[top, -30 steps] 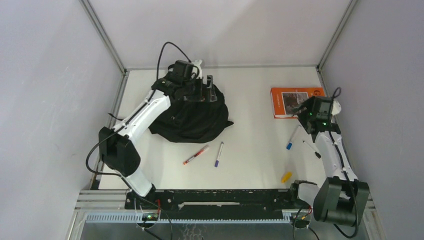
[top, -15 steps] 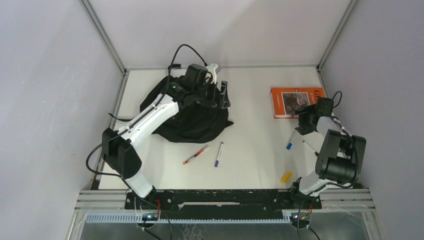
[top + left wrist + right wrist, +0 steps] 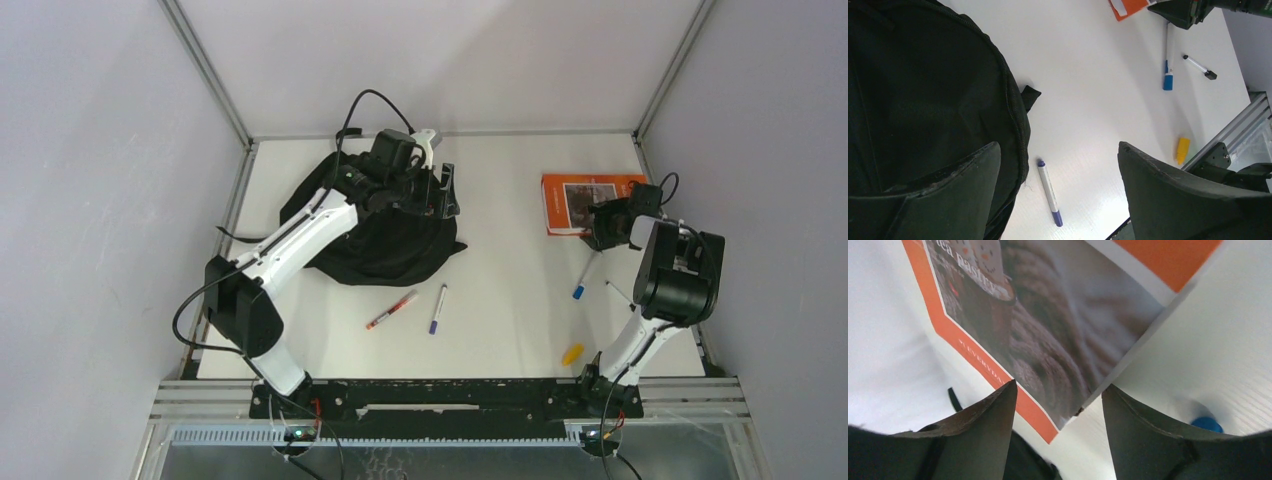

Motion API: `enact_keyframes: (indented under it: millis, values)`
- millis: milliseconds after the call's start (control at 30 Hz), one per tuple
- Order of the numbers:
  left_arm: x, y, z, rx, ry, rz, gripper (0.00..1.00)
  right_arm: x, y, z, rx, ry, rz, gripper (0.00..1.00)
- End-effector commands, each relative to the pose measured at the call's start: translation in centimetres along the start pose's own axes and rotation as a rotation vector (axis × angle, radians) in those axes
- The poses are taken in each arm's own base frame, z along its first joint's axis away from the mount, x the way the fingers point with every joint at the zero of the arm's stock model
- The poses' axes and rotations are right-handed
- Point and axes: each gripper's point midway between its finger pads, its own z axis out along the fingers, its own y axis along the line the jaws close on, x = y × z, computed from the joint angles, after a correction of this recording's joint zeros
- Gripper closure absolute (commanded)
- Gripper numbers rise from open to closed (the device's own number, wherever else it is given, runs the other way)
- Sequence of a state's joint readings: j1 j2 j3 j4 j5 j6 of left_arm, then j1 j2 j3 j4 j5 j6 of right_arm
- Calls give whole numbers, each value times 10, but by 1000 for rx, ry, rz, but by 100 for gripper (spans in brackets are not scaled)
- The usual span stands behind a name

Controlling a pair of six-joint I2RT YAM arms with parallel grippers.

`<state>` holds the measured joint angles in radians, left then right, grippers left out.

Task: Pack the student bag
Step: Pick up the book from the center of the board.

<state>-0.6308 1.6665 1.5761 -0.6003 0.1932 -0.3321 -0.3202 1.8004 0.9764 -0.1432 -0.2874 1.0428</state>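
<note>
The student bag (image 3: 372,240), a soft black backpack, lies slumped at the back left of the table; its zip edge fills the left of the left wrist view (image 3: 923,90). My left gripper (image 3: 443,193) hovers open over the bag's right edge, with nothing between its fingers (image 3: 1058,147). An orange book (image 3: 583,202) lies at the back right. My right gripper (image 3: 606,226) sits low at that book's near corner. In the right wrist view the book's corner (image 3: 1058,315) pokes between the open jaws (image 3: 1059,386), which stand apart from it.
Loose pens lie on the white table: a red marker (image 3: 392,310), a purple pen (image 3: 438,308) (image 3: 1049,192), a blue-capped marker (image 3: 584,276) (image 3: 1167,62) and a thin black-tipped pen (image 3: 620,293). A small yellow piece (image 3: 572,353) sits near the front right.
My right arm has folded up and brought its gripper down onto the book's near corner, jaws narrowing. The left gripper shifted right to the bag's edge, then held still.
</note>
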Motion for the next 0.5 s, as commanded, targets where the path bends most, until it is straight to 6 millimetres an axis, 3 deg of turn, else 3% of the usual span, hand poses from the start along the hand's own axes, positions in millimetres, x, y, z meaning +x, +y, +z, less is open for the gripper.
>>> enact_keyframes:
  millis: [0, 133, 367, 467]
  values:
    - [-3, 2, 4, 1, -18, 21, 10, -5, 20, 14, -89, 17, 1, 31]
    - [0, 3, 6, 3, -4, 19, 11, -3, 18, 22, -89, 28, -12, 48]
    - [1, 5, 5, -10, -5, 17, 12, 1, 32, 9, -135, 24, -91, 100]
    - [-2, 5, 1, -18, -16, 22, 12, 8, 43, 0, -174, 38, -143, 100]
